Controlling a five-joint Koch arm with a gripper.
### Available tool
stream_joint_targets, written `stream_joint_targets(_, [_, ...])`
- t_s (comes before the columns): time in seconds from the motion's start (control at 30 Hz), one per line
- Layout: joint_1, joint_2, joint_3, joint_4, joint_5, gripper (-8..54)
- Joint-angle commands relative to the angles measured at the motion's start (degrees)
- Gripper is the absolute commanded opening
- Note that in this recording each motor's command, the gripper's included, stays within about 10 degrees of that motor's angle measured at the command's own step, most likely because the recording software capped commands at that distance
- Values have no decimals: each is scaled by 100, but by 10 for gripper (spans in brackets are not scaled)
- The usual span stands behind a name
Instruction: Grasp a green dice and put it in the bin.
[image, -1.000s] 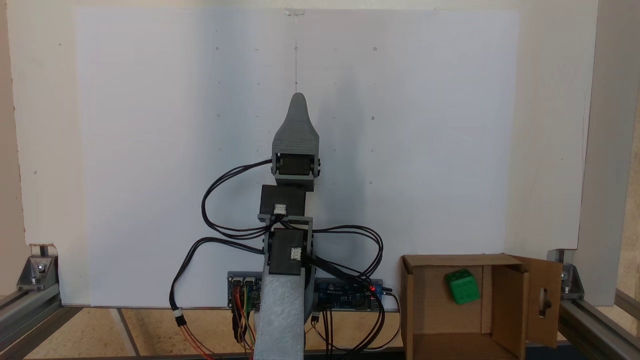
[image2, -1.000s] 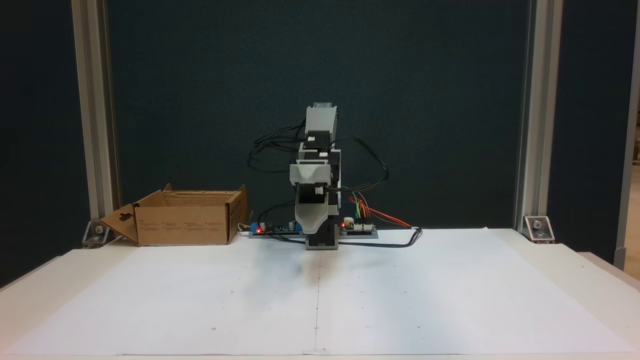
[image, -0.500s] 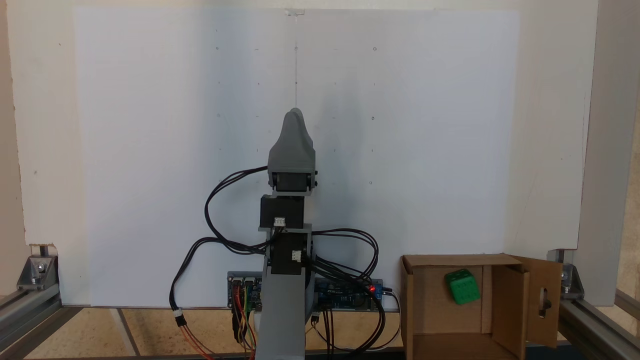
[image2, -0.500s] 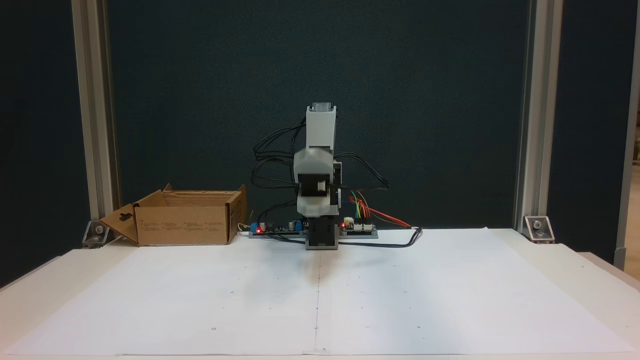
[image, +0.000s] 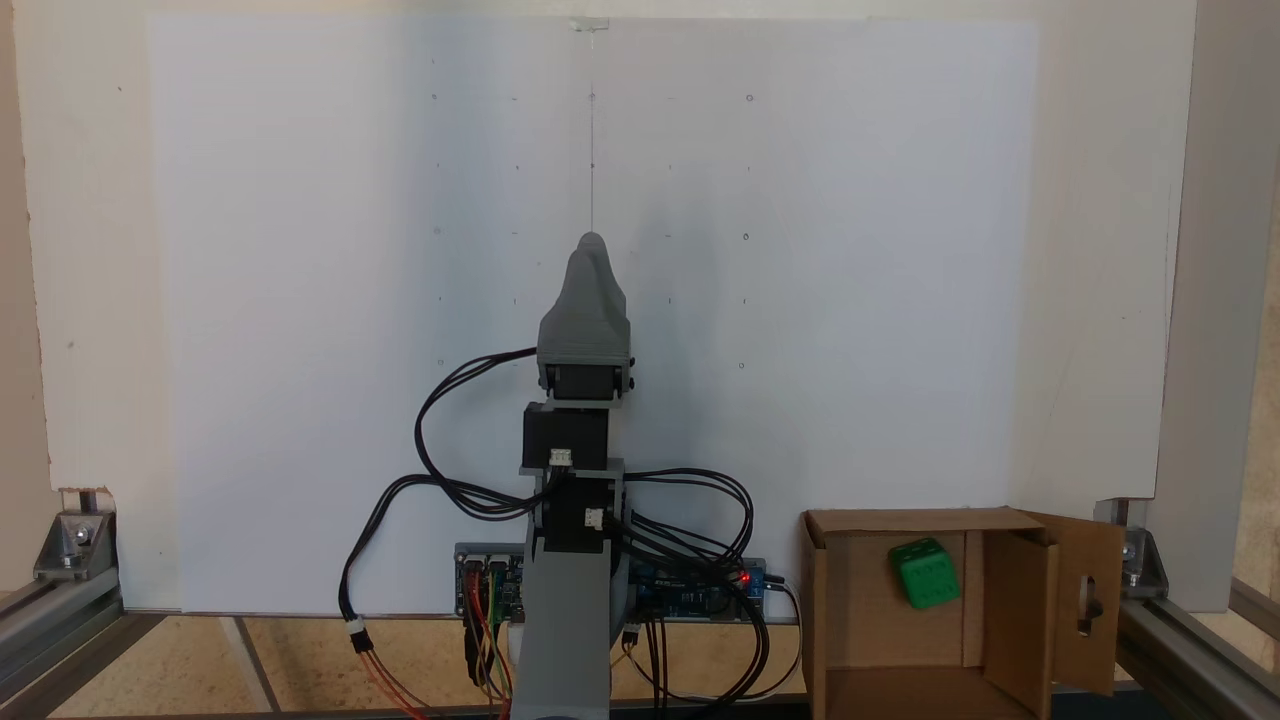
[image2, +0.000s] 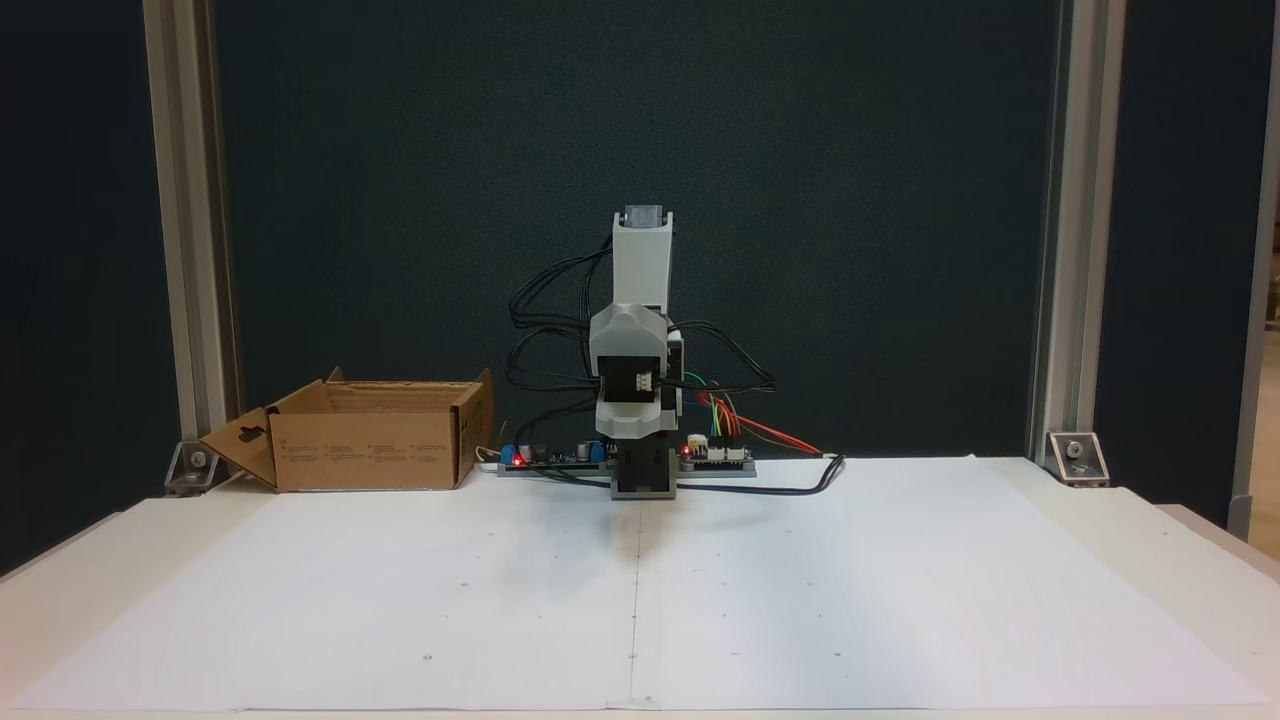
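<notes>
Green dice (image: 926, 573) sits in cardboard bin (image: 850, 620), 4 o'clock of arm — light, rigid, slick; pinch flat faces. Gripper (image: 592, 243) jaws stacked — state unclear.

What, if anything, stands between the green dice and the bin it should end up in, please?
Nothing visible does: the green dice already lies inside the bin, on its floor, and the claw points forward over the white sheet, well apart.

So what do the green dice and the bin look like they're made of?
The green dice looks like moulded plastic: one bright, even green, rounded corners, pips sunk in the same colour. Glossy or matt, I cannot tell. The bin is brown corrugated cardboard with a dull, matt surface, folded flaps and a small cut-out hole in the side flap; in a fixed view its front wall carries faint print.
</notes>
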Motion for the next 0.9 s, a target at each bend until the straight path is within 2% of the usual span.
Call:
stream_joint_targets(0.0, [18,606,-105,-272,-53,449])
stream_joint_targets(0.87, [18,580,439,62,-53,449])
